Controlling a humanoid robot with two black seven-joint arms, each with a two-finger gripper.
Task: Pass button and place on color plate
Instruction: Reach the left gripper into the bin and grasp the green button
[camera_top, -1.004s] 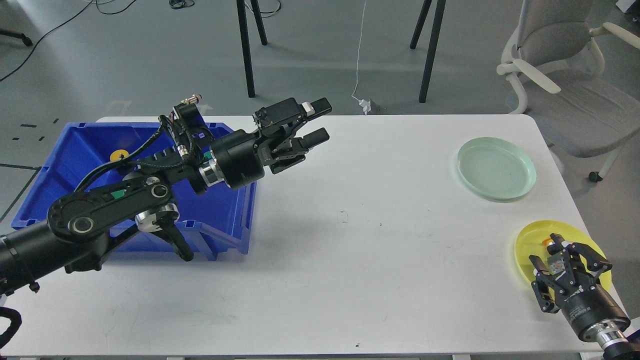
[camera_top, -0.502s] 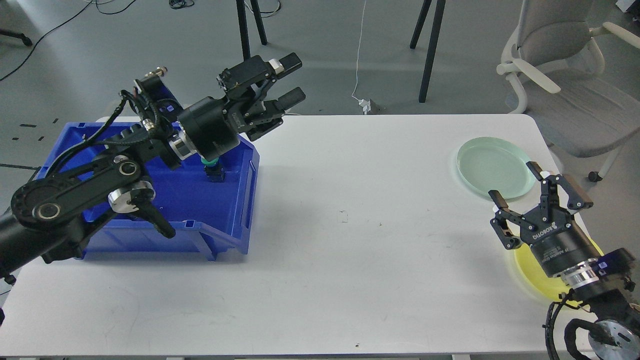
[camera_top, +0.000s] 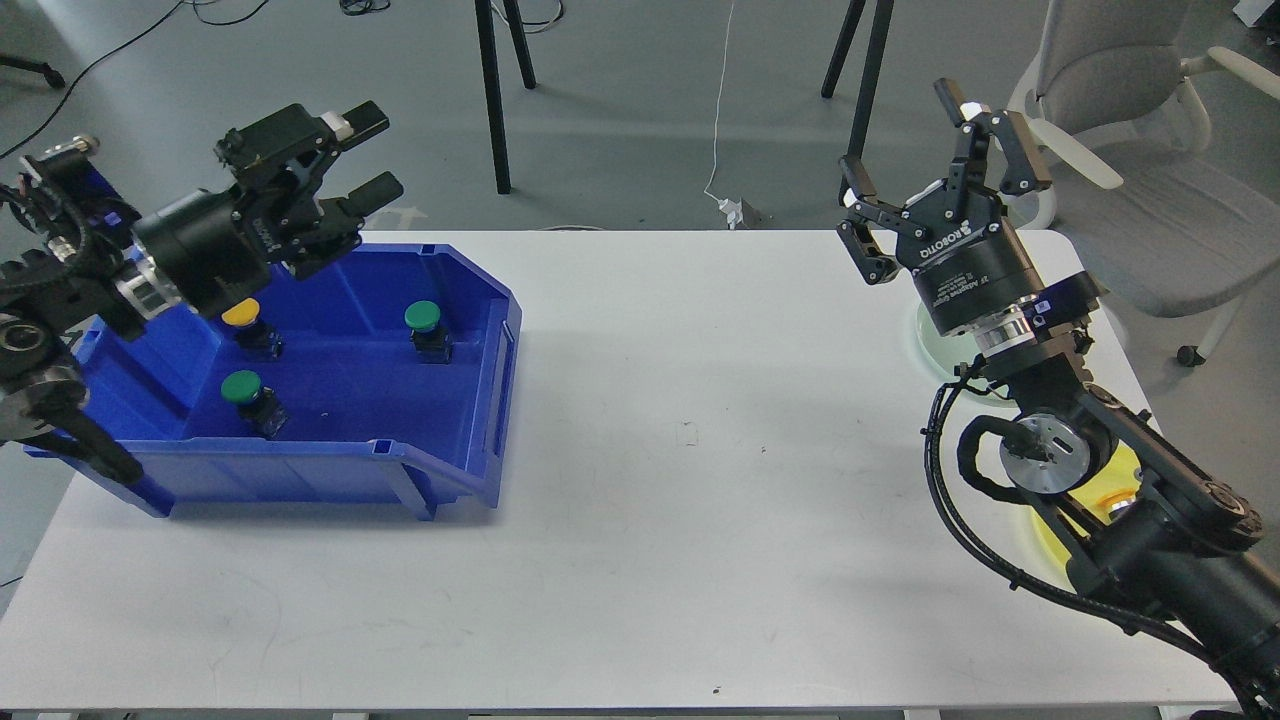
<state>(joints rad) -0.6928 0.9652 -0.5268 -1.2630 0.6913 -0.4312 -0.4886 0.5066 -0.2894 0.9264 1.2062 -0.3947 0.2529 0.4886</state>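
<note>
A blue bin (camera_top: 470, 420) at the left holds three buttons: a yellow-capped one (camera_top: 243, 316), a green-capped one (camera_top: 424, 320) and another green-capped one (camera_top: 243, 390). My left gripper (camera_top: 367, 153) is open and empty, raised above the bin's back left. My right gripper (camera_top: 905, 145) is open and empty, raised high above the table's far right. It covers most of the pale green plate (camera_top: 925, 335). The yellow plate (camera_top: 1110, 490) lies at the front right, mostly hidden behind my right arm; an orange bit shows on it.
The white table (camera_top: 700, 480) has its edge close behind both grippers. Black stand legs (camera_top: 495, 100) and a grey office chair (camera_top: 1130, 150) stand beyond it on the floor.
My left gripper has swung back left and up, uncovering the buttons in the bin. My right gripper has risen from the yellow plate and moved far back, above the green plate.
</note>
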